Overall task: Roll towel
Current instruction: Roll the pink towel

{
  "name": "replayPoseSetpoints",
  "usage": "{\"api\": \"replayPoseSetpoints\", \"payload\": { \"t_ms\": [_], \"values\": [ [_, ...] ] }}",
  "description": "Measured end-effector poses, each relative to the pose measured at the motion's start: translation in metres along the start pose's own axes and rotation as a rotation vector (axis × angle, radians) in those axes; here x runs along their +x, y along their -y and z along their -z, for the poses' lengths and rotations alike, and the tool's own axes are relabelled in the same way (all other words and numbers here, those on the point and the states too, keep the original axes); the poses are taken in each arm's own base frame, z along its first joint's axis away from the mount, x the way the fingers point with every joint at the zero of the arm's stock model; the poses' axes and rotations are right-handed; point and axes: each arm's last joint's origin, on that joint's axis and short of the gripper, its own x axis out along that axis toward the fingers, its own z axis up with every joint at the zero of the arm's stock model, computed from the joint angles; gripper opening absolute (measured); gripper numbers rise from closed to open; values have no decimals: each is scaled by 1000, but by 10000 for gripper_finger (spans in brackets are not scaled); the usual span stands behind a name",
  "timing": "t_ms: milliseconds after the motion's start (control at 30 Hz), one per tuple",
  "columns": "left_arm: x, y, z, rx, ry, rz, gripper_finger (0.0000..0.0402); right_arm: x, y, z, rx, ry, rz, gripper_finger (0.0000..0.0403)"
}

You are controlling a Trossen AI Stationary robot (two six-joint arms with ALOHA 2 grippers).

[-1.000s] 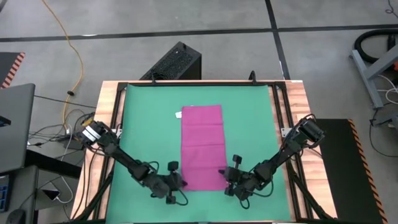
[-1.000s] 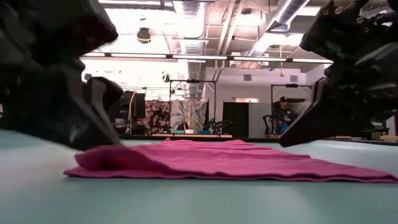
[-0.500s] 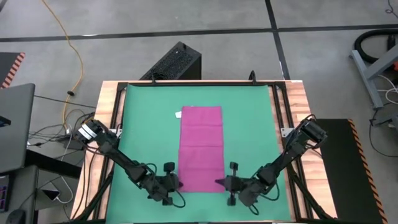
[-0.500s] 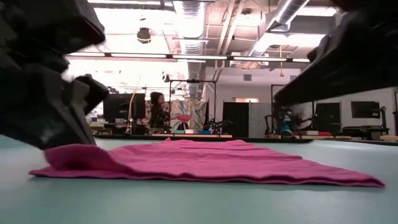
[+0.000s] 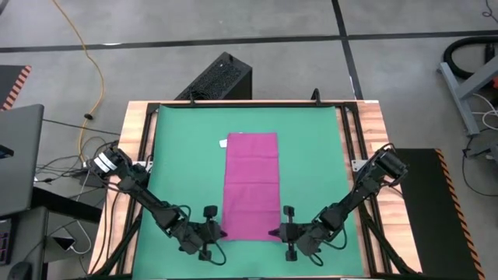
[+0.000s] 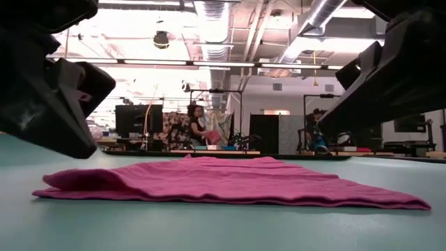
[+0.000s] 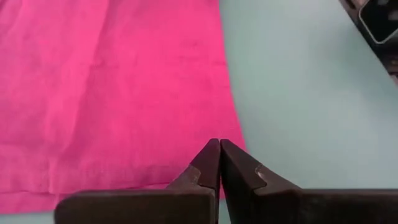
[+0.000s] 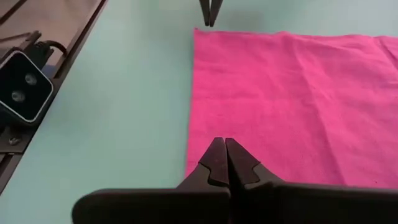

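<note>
The magenta-pink towel [image 5: 251,183] lies flat and lengthwise on the green mat [image 5: 179,155], its white tag [image 5: 223,143] at the far left corner. My left gripper [image 5: 220,232] is shut just above the towel's near left corner [image 7: 233,134]. My right gripper [image 5: 272,232] is shut just above the near right corner [image 8: 198,149]. The two point at each other across the near edge. In the low view both grippers [image 6: 49,104] [image 6: 390,77] hang clear above the towel [image 6: 230,183].
A black frame rail [image 5: 148,155] and wooden table border [image 5: 373,132] surround the mat. A black box [image 5: 222,78] stands beyond the far edge. A small camera [image 8: 22,93] sits by the rail. A person [image 6: 195,122] is in the room behind.
Both grippers have gone toward the table's near edge, the left also a little outward, off the towel's near end, to its two near corners. The right gripper has turned level toward the left. The left gripper has risen off the towel's bunched near left corner, which now lies lower.
</note>
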Motion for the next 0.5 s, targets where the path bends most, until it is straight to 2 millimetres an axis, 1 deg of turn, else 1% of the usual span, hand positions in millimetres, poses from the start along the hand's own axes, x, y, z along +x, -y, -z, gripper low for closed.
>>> {"api": "replayPoseSetpoints", "payload": {
  "t_ms": [233, 500],
  "values": [
    [-1, -2, 8, 20, -21, -4, 0, 0, 3, 7, 45, -70, -4, 0],
    [-1, -3, 8, 49, -22, -8, 0, -1, 6, 15, 86, -120, -5, 0]
  ]
}}
